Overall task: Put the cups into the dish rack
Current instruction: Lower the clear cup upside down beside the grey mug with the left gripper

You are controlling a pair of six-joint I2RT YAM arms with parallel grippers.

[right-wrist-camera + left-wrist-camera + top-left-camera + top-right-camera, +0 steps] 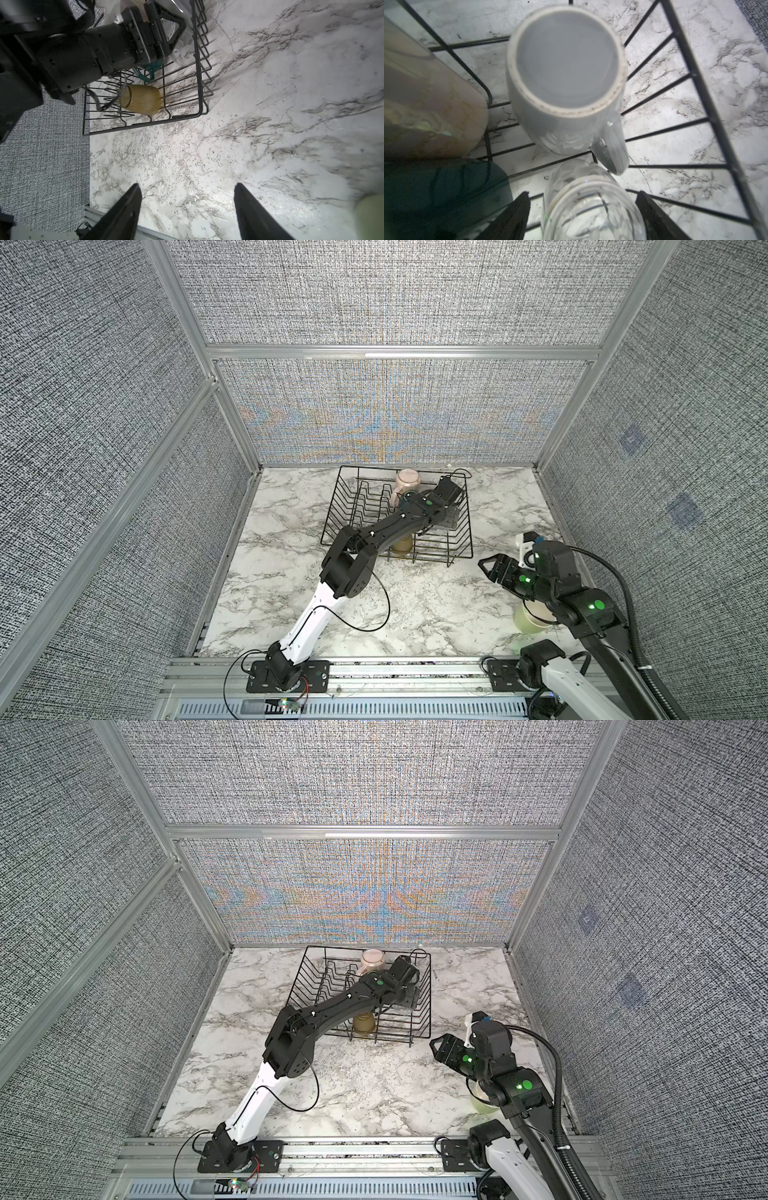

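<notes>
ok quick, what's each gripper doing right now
left gripper: open, jaws either side of the clear glass in the dish rack
right gripper: open, holding nothing, over the table

Soft, even overhead light filled the enclosure, leaving only faint shadows on the marble surface (pixel 291 572). Blue-and-orange moiré rippled across the woven back wall (pixel 395 414) in both top views, whose edges splayed with wide-angle distortion. At the left wrist, the grey mug (pixel 564 68) and clear glass tumbler (pixel 591 207) sat out of focus, and the mug's handle glinted. At the right wrist, the dish rack (pixel 145 123) cast thin shadows, glare brightened the surface and the pale yellow-green cup (pixel 369 216) blurred.
</notes>
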